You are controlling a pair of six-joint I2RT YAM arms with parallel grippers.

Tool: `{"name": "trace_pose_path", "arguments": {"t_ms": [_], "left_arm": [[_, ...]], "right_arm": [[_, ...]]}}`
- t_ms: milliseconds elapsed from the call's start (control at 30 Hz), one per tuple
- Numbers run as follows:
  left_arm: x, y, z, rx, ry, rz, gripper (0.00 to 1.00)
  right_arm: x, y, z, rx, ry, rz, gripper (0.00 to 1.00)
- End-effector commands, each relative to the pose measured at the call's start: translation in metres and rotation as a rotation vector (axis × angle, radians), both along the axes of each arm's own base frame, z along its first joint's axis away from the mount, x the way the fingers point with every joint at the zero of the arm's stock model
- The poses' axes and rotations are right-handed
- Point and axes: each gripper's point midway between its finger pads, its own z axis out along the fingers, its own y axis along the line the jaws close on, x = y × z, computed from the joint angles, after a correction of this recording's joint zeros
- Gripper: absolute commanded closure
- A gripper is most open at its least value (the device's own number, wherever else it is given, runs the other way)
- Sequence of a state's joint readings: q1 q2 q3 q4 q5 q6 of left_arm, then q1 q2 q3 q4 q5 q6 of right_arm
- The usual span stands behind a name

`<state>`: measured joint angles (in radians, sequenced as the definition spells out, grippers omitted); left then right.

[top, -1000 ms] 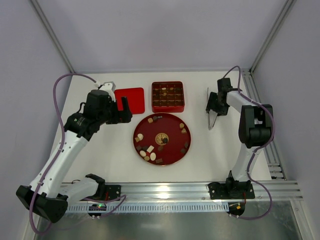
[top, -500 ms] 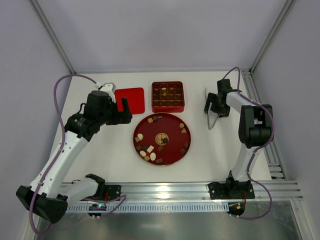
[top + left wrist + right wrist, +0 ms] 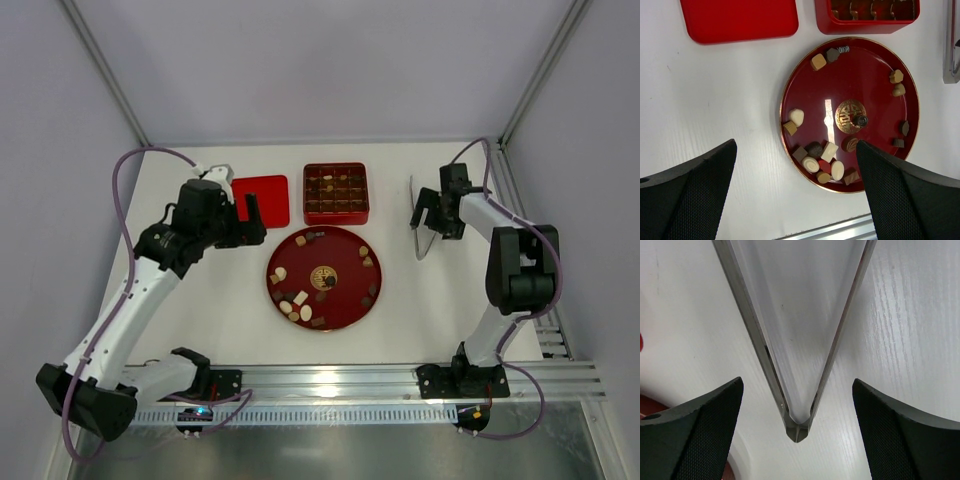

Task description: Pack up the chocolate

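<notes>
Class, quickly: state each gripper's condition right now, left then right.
Left gripper: open, holding nothing.
Right gripper: open, fingers either side of the tongs, not gripping them.

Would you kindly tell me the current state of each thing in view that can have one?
box, open, a few compartments filled
lid, off, lying flat beside the box
plate, holding loose chocolates
tongs, lying flat, arms spread, not gripped
left claw, open, empty
right claw, open, straddling the tongs without touching them
</notes>
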<state>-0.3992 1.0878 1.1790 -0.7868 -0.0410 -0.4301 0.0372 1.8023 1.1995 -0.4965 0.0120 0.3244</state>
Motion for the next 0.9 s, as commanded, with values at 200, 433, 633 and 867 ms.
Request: {"name": "trace_pose_path", "arguments": {"t_ms": [200, 433, 633, 867], "left_arm": [[0.039, 0.002, 0.008, 0.044, -0.031, 0.085, 0.00], [0.093, 0.014, -0.002, 0.199, -0.012, 0.177, 0.00], [0.146, 0.056, -0.032, 0.305, 0.071, 0.273, 0.06], [0.185, 0.068, -0.066, 0.398, 0.184, 0.243, 0.12]], "right_arm": [[-0.001, 0.011, 0.069, 0.075, -0.215, 0.000, 0.11], [-0.007, 0.052, 0.122, 0.126, -0.343, 0.103, 0.11], [-0.007, 0.091, 0.148, 0.171, -0.387, 0.205, 0.12], [0.000, 0.125, 0.166, 0.205, -0.407, 0.286, 0.12]]}}
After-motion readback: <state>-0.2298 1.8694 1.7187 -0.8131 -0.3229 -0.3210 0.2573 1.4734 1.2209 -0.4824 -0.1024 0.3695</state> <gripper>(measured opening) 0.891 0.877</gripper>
